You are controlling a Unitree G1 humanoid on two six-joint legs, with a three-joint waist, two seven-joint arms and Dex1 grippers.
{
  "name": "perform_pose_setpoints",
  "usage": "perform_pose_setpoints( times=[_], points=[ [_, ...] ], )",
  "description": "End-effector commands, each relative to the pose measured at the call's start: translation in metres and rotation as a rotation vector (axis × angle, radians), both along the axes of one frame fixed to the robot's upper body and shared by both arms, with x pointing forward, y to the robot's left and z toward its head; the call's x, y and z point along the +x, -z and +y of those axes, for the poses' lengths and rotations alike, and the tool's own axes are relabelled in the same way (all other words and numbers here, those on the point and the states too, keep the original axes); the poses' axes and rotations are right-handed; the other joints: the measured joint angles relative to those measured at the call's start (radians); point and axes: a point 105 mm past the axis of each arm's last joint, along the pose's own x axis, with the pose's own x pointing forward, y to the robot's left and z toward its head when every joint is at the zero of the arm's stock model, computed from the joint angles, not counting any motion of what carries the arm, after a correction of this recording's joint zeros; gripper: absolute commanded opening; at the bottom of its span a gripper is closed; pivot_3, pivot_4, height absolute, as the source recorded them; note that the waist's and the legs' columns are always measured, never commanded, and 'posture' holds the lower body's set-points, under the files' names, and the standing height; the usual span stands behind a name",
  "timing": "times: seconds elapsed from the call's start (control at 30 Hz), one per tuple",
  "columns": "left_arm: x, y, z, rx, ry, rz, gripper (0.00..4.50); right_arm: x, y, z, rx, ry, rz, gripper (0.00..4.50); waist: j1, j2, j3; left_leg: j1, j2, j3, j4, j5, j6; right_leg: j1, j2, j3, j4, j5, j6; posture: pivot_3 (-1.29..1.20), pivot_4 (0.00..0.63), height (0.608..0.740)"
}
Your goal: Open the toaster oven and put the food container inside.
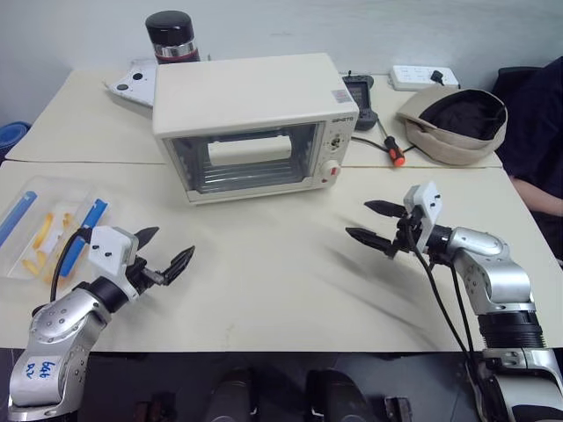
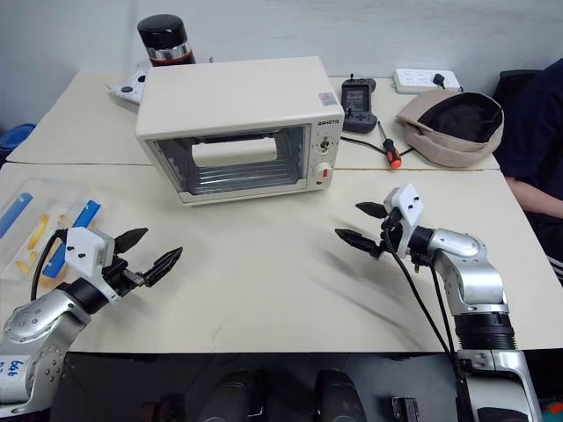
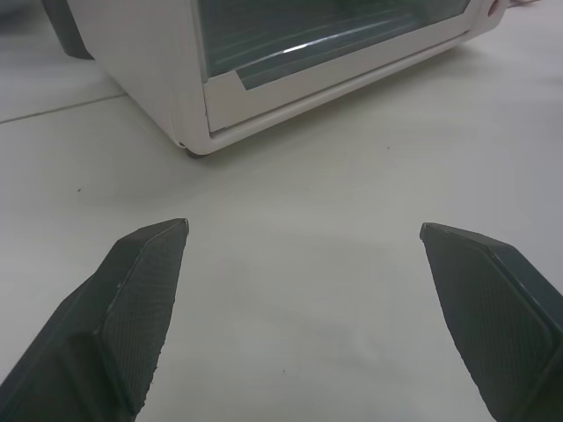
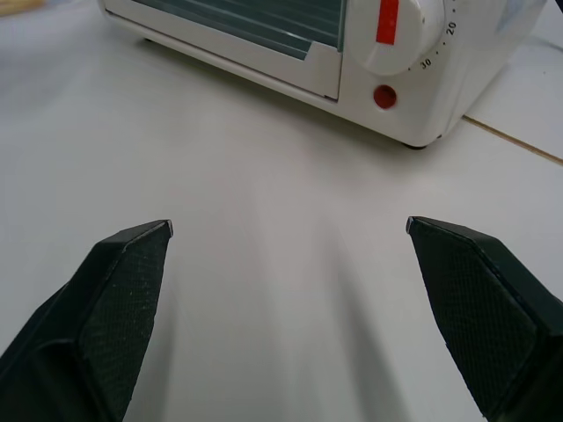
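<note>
Cream-white toaster oven [image 1: 251, 123] sits door-shut mid-table, food container [image 1: 42, 230] well off its left-front corner, left gripper [image 1: 164, 255] and right gripper [image 1: 376, 224] both spread wide, empty, flanking its front, likely staged for the door handle.

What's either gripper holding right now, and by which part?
Nothing. Left gripper and right gripper are both open and empty above the table.

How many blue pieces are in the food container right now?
2 visible in the food container at the table's left edge: one long blue piece on its far-left side, one nearer the left gripper. More may be hidden.
</note>
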Motion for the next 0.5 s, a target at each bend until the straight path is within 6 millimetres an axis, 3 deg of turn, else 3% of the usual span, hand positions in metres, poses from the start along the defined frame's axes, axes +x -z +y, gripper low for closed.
perform_pose_setpoints(
  times=[0.03, 0.2, 0.37, 0.5],
  points=[
    [-0.002, -0.006, 0.0, 0.033, 0.01, -0.019, 4.5, -0.002, -0.015, 0.003, -0.012, -0.021, -0.048, 4.47, 0.001, 0.0, 0.0, 0.0, 0.0, 0.0, 0.0, 0.0, 0.0, 0.0, 0.0, 0.0, 0.0, 0.0, 0.0, 0.0, 0.15, 0.74],
    [-0.007, -0.007, -0.004, -0.034, 0.001, -0.01, 4.5, -0.003, -0.014, 0.009, -0.013, -0.049, -0.039, 4.47, 0.0, 0.0, 0.0, 0.0, 0.0, 0.0, 0.0, 0.0, 0.0, 0.0, 0.0, 0.001, 0.0, 0.0, 0.0, 0.0, 0.15, 0.74],
    [-0.005, -0.011, 0.003, 0.04, -0.057, -0.057, 4.5, -0.004, -0.02, 0.023, 0.023, -0.109, -0.01, 4.47, 0.0, 0.0, 0.0, 0.0, 0.0, 0.0, 0.0, 0.0, 0.0, -0.001, 0.0, 0.001, 0.0, 0.0, 0.0, 0.0, 0.15, 0.74],
    [-0.01, -0.026, -0.008, -0.047, -0.001, -0.082, 4.5, -0.005, -0.028, 0.04, 0.058, -0.188, 0.002, 4.47, 0.0, 0.0, 0.0, 0.0, 0.0, 0.0, 0.0, 0.0, 0.0, -0.001, 0.0, 0.001, 0.0, 0.0, 0.0, 0.0, 0.15, 0.74]
  ],
)
